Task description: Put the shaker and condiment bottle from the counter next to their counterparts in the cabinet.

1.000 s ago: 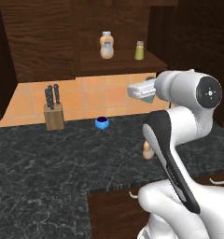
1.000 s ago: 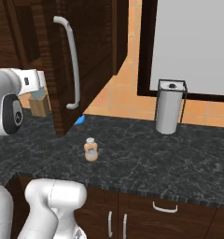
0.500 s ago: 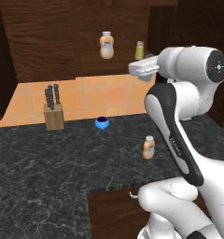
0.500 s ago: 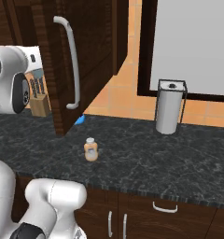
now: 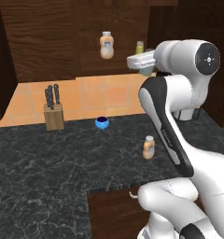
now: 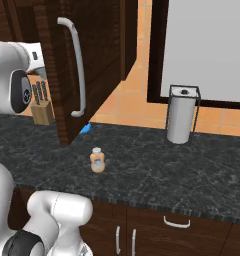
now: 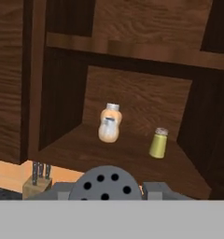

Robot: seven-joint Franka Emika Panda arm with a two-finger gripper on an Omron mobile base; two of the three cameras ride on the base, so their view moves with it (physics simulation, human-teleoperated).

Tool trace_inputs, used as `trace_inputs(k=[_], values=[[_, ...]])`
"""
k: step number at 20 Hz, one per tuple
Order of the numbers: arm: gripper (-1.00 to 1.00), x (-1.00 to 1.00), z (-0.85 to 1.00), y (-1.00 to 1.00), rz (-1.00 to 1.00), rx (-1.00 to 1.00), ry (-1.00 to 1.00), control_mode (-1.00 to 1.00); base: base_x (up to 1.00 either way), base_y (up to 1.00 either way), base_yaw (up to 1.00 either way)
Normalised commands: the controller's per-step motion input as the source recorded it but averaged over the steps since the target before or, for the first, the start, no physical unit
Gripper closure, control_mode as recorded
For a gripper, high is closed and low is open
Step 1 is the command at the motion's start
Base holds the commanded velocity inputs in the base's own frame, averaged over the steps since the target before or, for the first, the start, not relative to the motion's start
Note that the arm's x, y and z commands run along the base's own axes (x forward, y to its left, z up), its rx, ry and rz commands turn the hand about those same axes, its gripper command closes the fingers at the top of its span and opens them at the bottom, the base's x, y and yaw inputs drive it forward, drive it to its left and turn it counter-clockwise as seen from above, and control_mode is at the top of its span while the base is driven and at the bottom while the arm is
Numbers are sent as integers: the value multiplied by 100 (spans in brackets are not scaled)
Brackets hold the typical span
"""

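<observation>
Raised a little over the past second, the end effector (image 5: 144,66) now sits level with the open cabinet (image 5: 48,37), clenched on the shaker (image 7: 104,183), whose perforated silvery cap fills the bottom of the hand view between the two finger tips. From the left base view only a sliver of grey-blue shows beneath the white hand, just in front of the shelf (image 7: 132,156).

Inside the cabinet, the shelf holds the counterparts: a paler orange-tan bottle (image 7: 109,123) with a white cap standing to the left and a slim yellow-green shaker (image 7: 158,143) to its right, the two well apart and both upright.

Down on the black marbled desk (image 5: 48,163), the condiment bottle (image 5: 149,147) stands upright near the front edge, apart from everything else. Farther back, by the orange tiled wall, are a wooden knife block (image 5: 53,112) and a small blue bowl (image 5: 102,123). A paper towel holder (image 6: 182,114) stands far right on the desk.

From the right base view, the open cabinet door (image 6: 77,65) hides the shelf.
</observation>
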Motion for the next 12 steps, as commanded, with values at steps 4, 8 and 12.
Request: trace_inputs(k=[4, 8, 12], values=[[100, 47, -1, -2, -14, 2, -3, -100, 0, 0, 0], [100, 61, 0, -26, -1, 9, 1, -100, 0, 0, 0], [100, 50, 0, -21, -1, 7, 0, -100, 0, 0, 0]])
